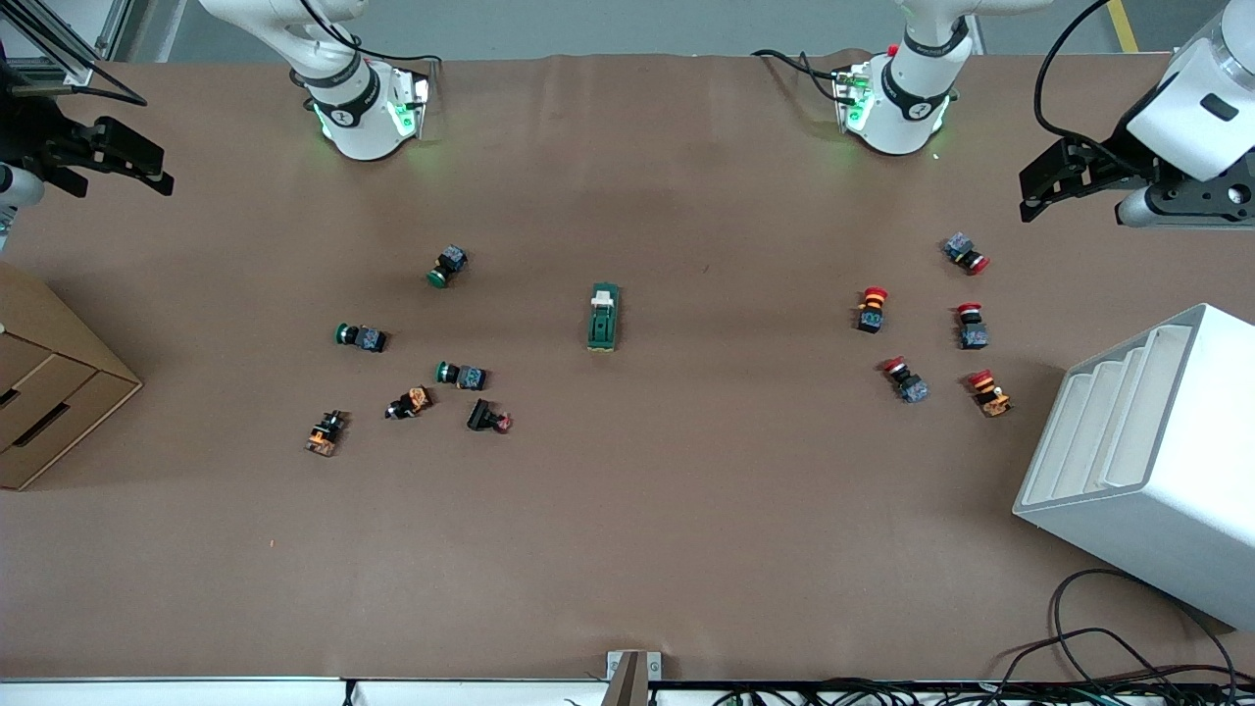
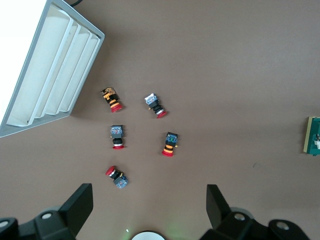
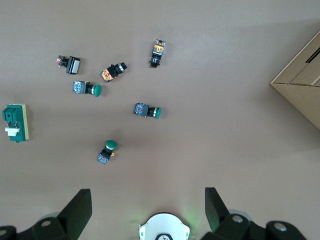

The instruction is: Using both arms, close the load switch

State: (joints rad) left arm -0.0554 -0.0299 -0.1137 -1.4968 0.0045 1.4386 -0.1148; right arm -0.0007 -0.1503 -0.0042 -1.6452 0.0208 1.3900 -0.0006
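Robot lab: paper-covered table [image 1: 627,549], cables [image 1: 1108,657]

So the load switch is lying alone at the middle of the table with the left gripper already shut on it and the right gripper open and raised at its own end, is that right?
Not quite: the left gripper holds nothing. It hangs open over its own end of the table, as the front view shows. The load switch does lie alone at the middle, and the right gripper is open and raised at its own end.
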